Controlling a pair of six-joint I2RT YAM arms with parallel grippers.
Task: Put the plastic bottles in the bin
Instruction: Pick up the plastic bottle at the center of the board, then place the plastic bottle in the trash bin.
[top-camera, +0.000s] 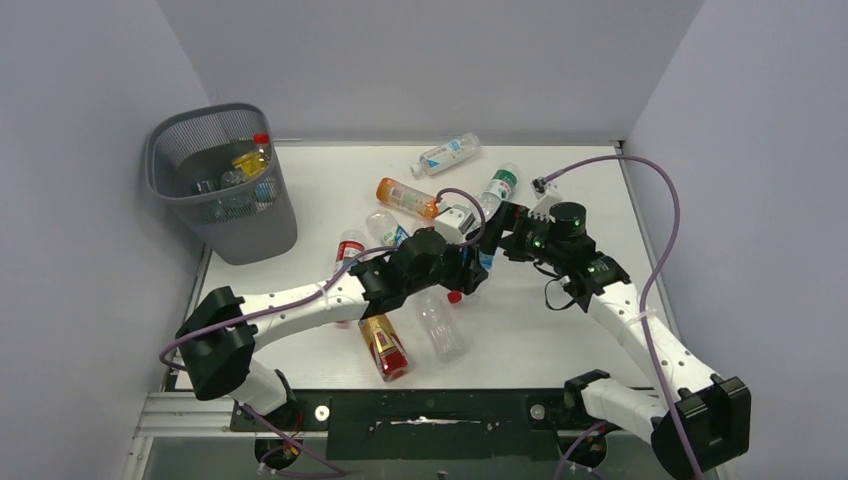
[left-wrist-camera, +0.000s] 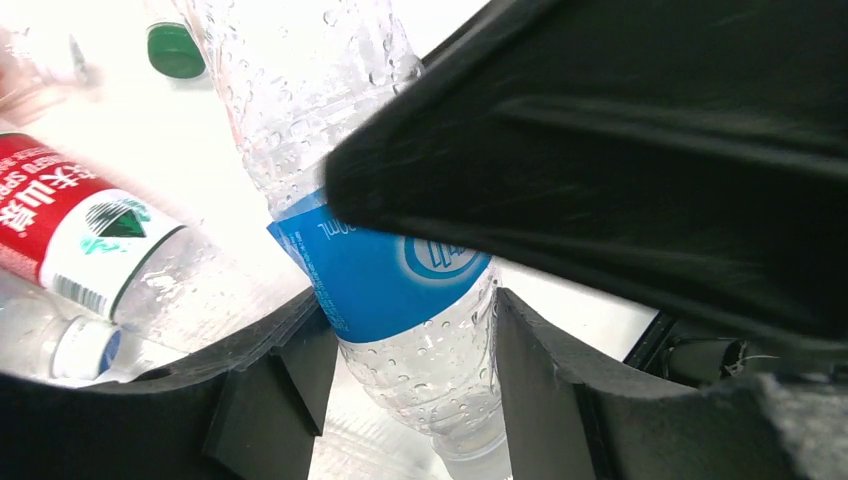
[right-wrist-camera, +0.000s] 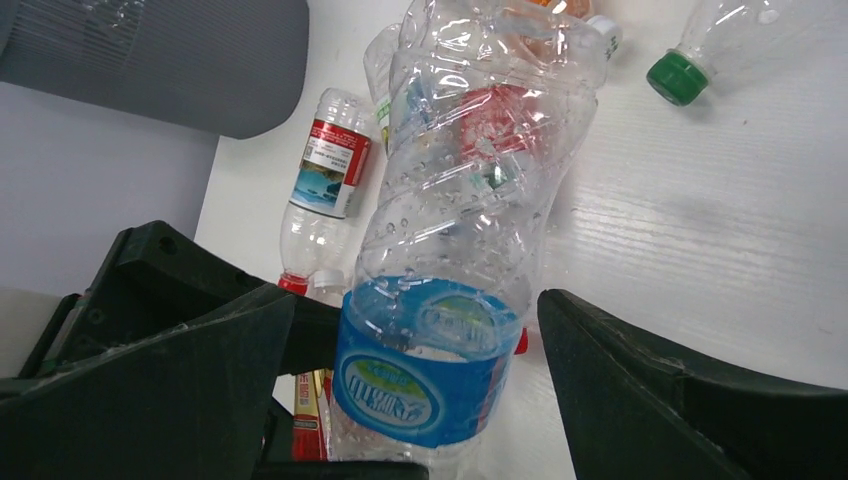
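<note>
While both arms meet over the middle of the white worktop (top-camera: 330, 170), a clear, dimpled plastic bottle with a blue label (left-wrist-camera: 385, 270) sits between the two grippers.

Left gripper (left-wrist-camera: 412, 330): it presses against both sides of the blue-labelled bottle at and just below the label, so it is clenched on the bottle.

Right gripper (right-wrist-camera: 418, 300): its jaws are spread wide and stand off from the same bottle, so it is released.

Bin: the dark grey wire-mesh bin (top-camera: 240, 225), round-rimmed and tapering downward, stands at the far left corner of the worktop, well apart from both grippers. Several bottles lie inside it, among them a yellow bottle with a red cap (top-camera: 255, 158).

Loose bottles on the worktop:
- An orange bottle with a white cap (top-camera: 405, 197) lies just beyond the grippers.
- A clear bottle with a white label (top-camera: 447, 153) lies near the far edge.
- A clear bottle with a green label (top-camera: 500, 185) lies between that edge and the right gripper.
- A clear bottle with a red label (top-camera: 348, 248) lies beside the left arm.
- An amber bottle with a red label (top-camera: 385, 345) and a plain clear bottle (top-camera: 440, 325) lie side by side toward the near edge — both on their sides.
</note>
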